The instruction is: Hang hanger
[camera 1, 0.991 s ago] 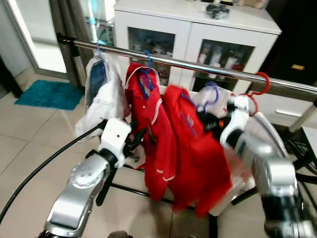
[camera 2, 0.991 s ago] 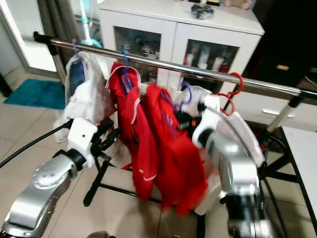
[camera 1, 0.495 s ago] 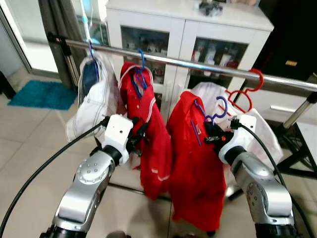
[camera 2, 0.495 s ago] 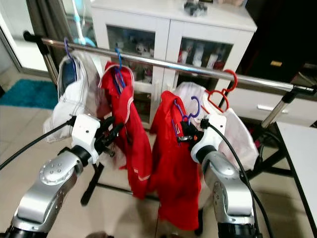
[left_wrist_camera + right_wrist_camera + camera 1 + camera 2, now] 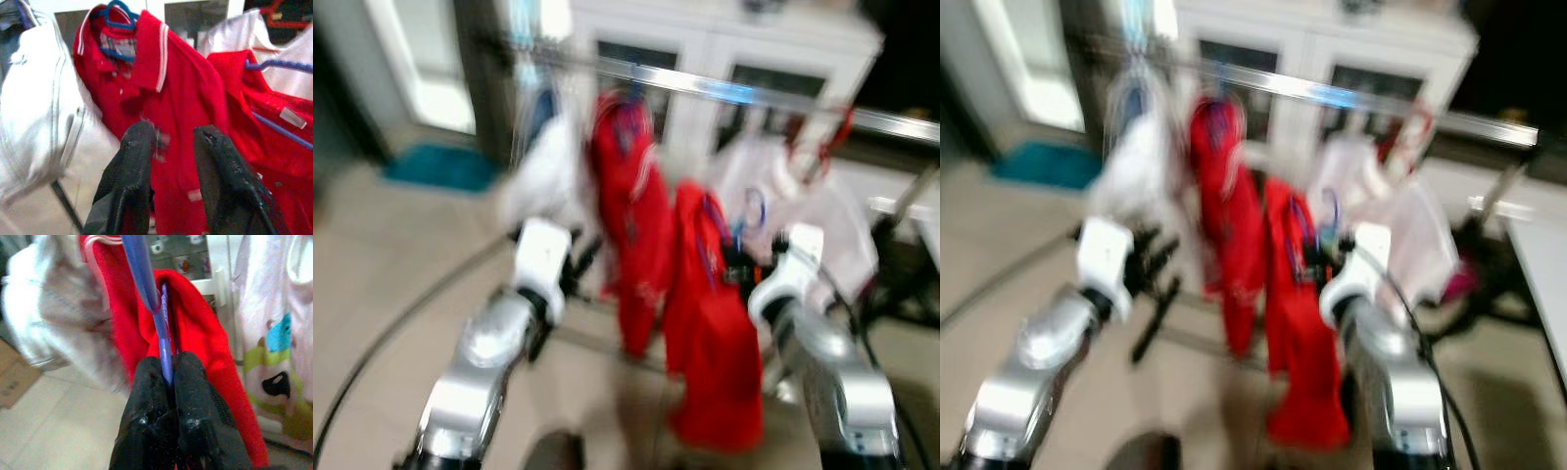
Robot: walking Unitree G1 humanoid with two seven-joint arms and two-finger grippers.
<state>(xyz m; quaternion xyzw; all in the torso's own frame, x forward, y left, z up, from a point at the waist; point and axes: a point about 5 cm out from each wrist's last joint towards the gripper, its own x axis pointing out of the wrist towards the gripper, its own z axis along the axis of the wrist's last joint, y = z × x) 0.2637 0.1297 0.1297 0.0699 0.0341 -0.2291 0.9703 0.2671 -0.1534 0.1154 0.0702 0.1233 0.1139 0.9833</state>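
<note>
Both eye views are heavily motion-blurred. Bright daylight enters far left at the doorway (image 5: pixel 426 59), and glare streaks the rail (image 5: pixel 734 93). Wrist views are sharper, evenly lit, backgrounds soft.

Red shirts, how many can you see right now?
2. One red shirt hangs on the rail; the other red shirt is off the rail, on the purple hanger clamped in the right tool. Blur may hide more.

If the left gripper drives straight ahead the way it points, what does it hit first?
Most likely the red polo shirt hanging on the blue hanger: it lies dead ahead between the open jaws of the left gripper. Depth is unclear, so how near it hangs is uncertain.
</note>
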